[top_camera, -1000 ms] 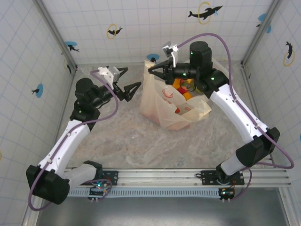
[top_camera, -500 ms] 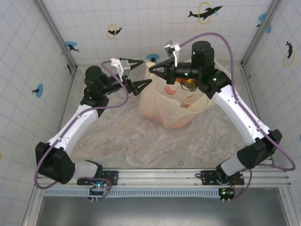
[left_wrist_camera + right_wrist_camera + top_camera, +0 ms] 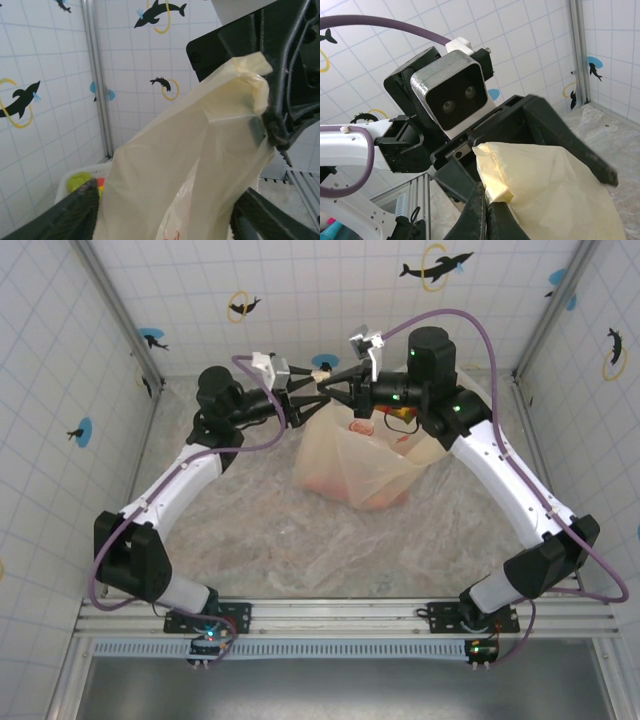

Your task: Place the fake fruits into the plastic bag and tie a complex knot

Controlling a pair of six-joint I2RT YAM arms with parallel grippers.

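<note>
The cream-yellow plastic bag (image 3: 355,465) stands on the table, pulled up taut by one handle. My right gripper (image 3: 323,390) is shut on that handle's top (image 3: 492,172), fingertips pressed together (image 3: 487,200). My left gripper (image 3: 309,403) is open, and its fingers (image 3: 570,140) straddle the same handle without closing on it. In the left wrist view the bag (image 3: 190,165) hangs between my left fingers (image 3: 75,215), with the right gripper's pinch (image 3: 272,132) beside it. Red and yellow fake fruits (image 3: 397,418) show behind the bag's far rim. No knot is visible.
A white basket (image 3: 65,182) holding a green fruit (image 3: 79,180) and a red one sits behind the bag near the back wall. Tiled enclosure walls with a corner post (image 3: 97,80) close in just behind both grippers. Marbled tabletop (image 3: 270,530) lies in front of the bag.
My left arm has swung right and forward, bringing its open fingers around the bag handle. The right gripper kept its hold, and the bag is still held up by its handle.
</note>
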